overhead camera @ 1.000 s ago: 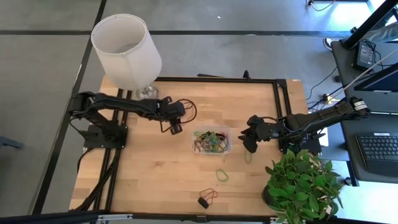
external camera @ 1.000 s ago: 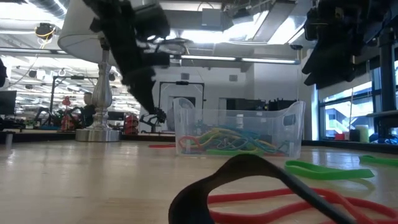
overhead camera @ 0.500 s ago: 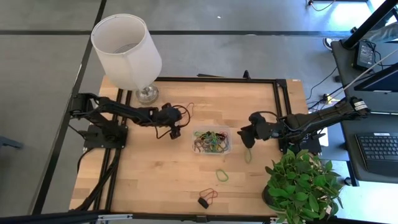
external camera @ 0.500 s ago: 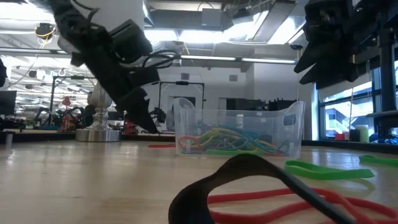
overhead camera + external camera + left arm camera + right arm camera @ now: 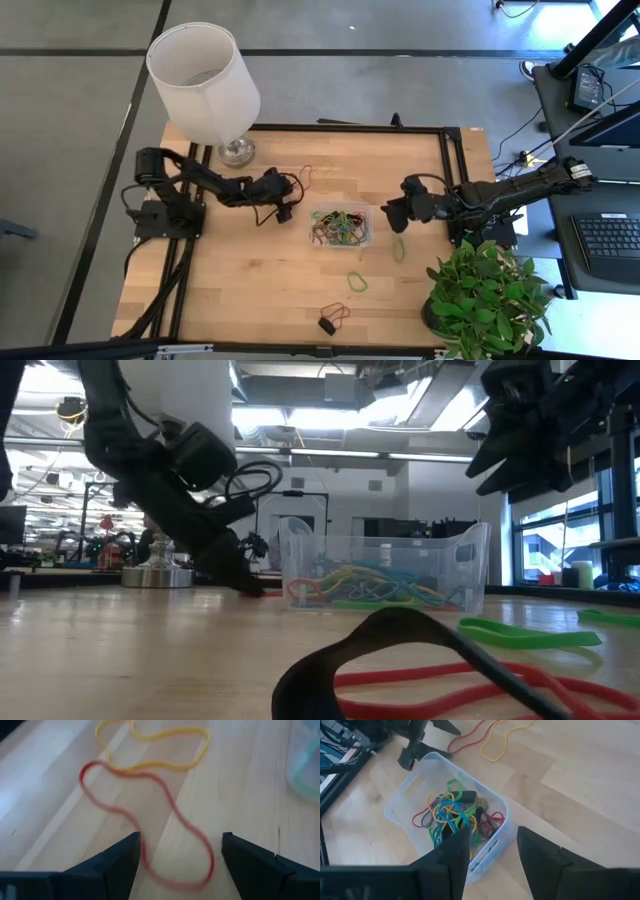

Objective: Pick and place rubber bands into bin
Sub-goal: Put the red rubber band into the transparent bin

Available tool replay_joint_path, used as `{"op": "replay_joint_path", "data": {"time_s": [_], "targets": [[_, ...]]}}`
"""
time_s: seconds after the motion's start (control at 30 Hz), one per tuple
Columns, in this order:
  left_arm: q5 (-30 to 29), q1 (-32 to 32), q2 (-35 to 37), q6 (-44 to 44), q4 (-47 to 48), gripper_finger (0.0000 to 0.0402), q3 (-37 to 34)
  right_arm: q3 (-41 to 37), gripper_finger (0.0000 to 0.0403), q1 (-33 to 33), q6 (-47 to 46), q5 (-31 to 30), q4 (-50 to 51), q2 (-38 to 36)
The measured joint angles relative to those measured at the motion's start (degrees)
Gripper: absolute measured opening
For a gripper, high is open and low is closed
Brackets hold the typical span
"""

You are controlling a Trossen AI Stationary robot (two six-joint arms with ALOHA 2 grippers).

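Red rubber band (image 5: 150,825) between spread left fingers (image 5: 115,862), arm low

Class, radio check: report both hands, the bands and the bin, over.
Left hand open, low over red band. Right hand part open, empty, raised beside bin. Bin holds bands; nothing blocking.

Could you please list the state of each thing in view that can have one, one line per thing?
left gripper: open, low over the table, astride the red rubber band.
red rubber band: flat on the wood, not gripped.
yellow rubber band: flat on the table, overlapping the red one.
right gripper: part open, empty, raised beside the bin.
bin: upright, holding tangled rubber bands.
green rubber band: loose on the table.
lamp: upright.
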State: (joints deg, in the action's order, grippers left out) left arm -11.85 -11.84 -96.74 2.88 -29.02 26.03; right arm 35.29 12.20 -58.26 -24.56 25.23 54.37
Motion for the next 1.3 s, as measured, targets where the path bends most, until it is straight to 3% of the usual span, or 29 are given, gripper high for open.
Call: {"op": "replay_joint_path", "data": {"time_s": [0.13,0.23,0.33,0.5,0.57,0.77,1.0,1.13,1.3], "targets": [[-0.7,0.0,-5.4,0.5,-7.5,0.0269,0.1,0.0,0.0165,-0.6,0.0,0.0,-0.3,0.0],[-1.1,0.1,-7.7,4.3,-8.9,0.0242,0.3,0.0,0.0165,-0.6,0.1,0.0,-0.4,0.0],[-0.1,0.1,-8.6,6.2,-9.7,0.0184,0.4,0.0,0.0165,-0.6,0.2,0.0,-0.4,0.0],[-1.3,0.0,-7.6,7.9,-9.1,0.0043,0.2,0.0,0.0165,-0.6,0.3,0.0,-0.5,0.0],[-1.4,0.0,-6.7,8.1,-8.0,0.0014,0.2,0.0,0.0165,-0.6,0.4,0.0,-0.5,0.0],[-1.6,0.3,0.4,8.4,-1.9,0.0002,-0.2,0.0,0.0165,-0.6,0.7,0.0,-0.6,0.0],[-6.6,2.0,16.8,8.4,8.3,0.0002,0.2,0.0,0.0165,-0.5,1.8,0.0,-0.7,0.0],[-7.1,3.5,24.0,5.7,16.7,0.0002,4.5,0.0,0.0165,-0.5,3.1,0.0,-0.7,0.0],[-8.0,5.6,25.8,-1.7,26.1,0.0002,13.9,0.0,0.0165,-0.5,3.7,0.0,-0.7,0.0]]}}
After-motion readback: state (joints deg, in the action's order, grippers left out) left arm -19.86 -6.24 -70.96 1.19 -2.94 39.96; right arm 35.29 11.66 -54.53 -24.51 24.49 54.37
